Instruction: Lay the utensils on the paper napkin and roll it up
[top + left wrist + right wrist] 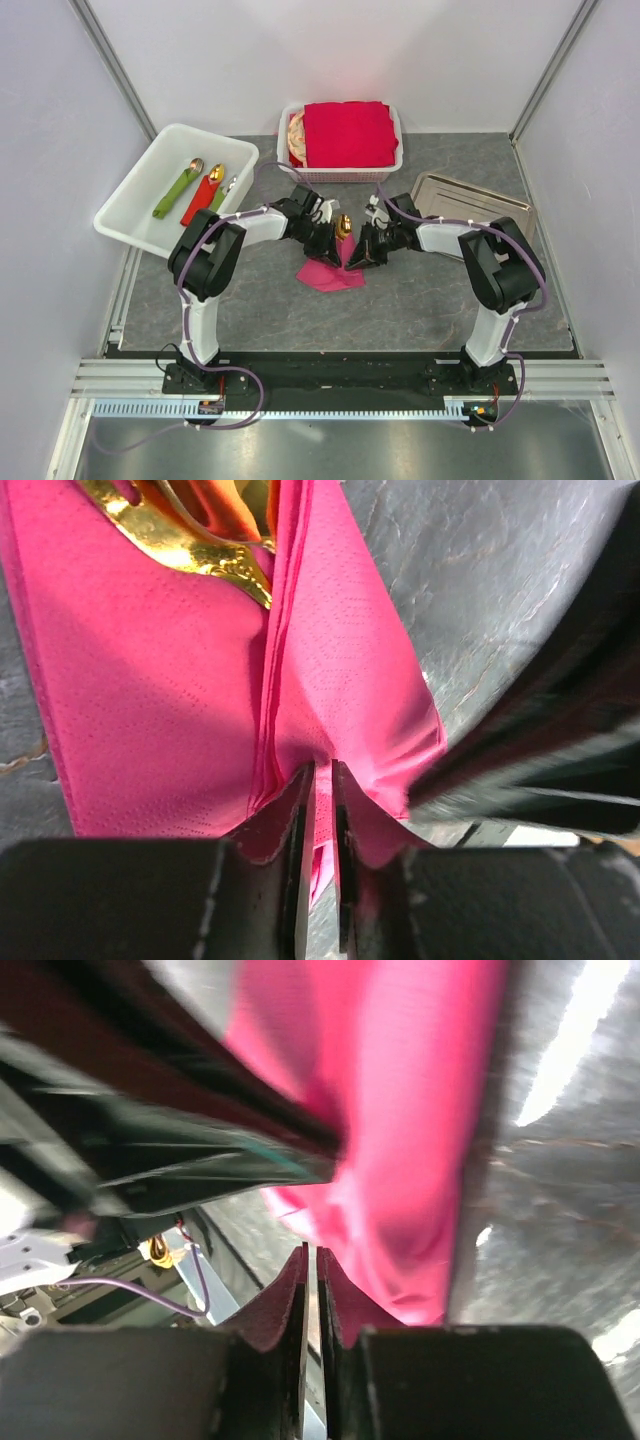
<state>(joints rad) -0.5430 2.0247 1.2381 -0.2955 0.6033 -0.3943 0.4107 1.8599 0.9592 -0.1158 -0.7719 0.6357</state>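
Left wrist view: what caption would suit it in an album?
Left gripper pinching a fold of the pink paper napkin, gold cutlery peeking out above.

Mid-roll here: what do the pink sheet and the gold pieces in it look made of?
The paper napkin: thin tissue paper, matte, with a fine embossed dot grain and several plies showing at the fold. The utensils: probably polished metal with a gold finish, judging by sharp mirror-like reflections; plated or solid cannot be told.
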